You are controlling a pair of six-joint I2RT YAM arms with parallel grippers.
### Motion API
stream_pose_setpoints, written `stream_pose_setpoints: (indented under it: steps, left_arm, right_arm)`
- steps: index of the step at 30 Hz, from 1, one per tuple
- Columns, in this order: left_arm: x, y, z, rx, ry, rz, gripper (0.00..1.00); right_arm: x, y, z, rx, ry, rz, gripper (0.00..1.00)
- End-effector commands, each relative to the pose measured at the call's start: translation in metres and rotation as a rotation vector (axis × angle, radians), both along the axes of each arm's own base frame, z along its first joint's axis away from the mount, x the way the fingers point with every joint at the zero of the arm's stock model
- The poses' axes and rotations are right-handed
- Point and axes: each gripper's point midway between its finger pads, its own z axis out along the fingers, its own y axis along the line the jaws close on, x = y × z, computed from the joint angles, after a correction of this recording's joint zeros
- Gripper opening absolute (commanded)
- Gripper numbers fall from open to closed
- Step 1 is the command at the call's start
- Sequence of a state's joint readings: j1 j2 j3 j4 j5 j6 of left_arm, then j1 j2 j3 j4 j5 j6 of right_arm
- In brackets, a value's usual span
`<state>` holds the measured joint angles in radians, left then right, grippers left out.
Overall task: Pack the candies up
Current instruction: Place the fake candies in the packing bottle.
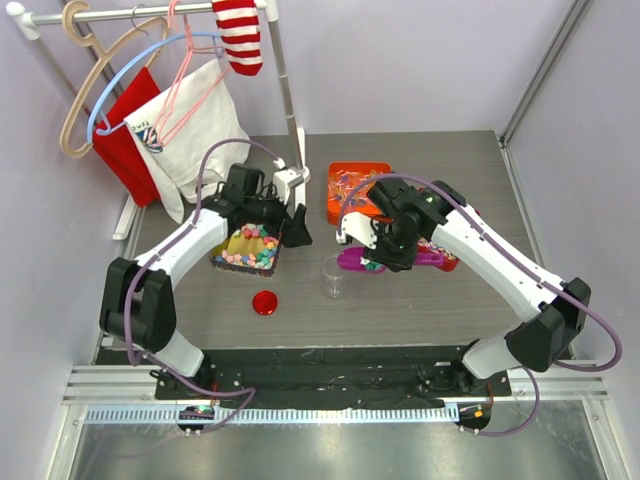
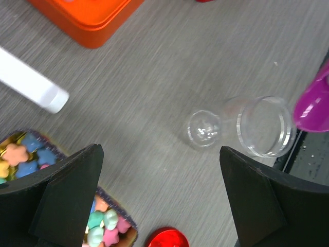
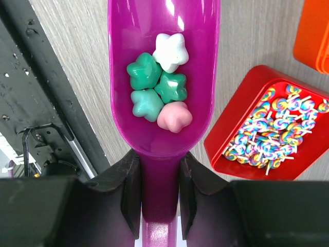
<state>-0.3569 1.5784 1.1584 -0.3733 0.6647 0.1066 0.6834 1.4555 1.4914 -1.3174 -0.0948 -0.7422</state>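
- The right gripper [image 3: 159, 172] has its jaws clenched on the handle of a purple scoop [image 3: 134, 20]
- Five star-shaped candies [image 3: 157, 85], three green, one white and one pink, lie in the scoop's bowl just ahead of those jaws
- The scoop's tip sits just beside the rim of a clear cup [image 1: 335, 277] standing on the worktop [image 2: 154, 77]
- The left gripper [image 2: 162, 175] hovers with jaws spread wide and released, grasping nothing
- More pastel candies fill a dark tray [image 1: 222, 262] to the left of the left jaws
- A red lid [image 1: 265, 302] lies near the cup; a red tin [image 3: 226, 149] of swirl lollipops and an orange tin [image 2: 92, 20] sit farther back
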Motion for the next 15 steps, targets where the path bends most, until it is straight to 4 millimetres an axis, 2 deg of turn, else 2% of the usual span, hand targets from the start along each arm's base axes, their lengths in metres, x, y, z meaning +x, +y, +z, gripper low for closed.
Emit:
stream_pose_setpoints:
  steps: [1, 6, 15]
  left_arm:
    - [-0.011, -0.023, 0.044, -0.080, -0.065, -0.070, 1.00]
    - [-0.018, -0.033, 0.044, -0.082, -0.063, -0.099, 1.00]
    - [-0.021, -0.033, 0.039, -0.075, -0.057, -0.095, 1.00]
  right_arm:
    - [-0.001, 0.007, 0.000, 0.014, -0.005, 0.006, 0.01]
    - [-0.001, 0.009, -0.007, -0.006, 0.007, 0.009, 0.01]
    - [0.004, 0.007, -0.005, -0.039, -0.007, 0.001, 0.01]
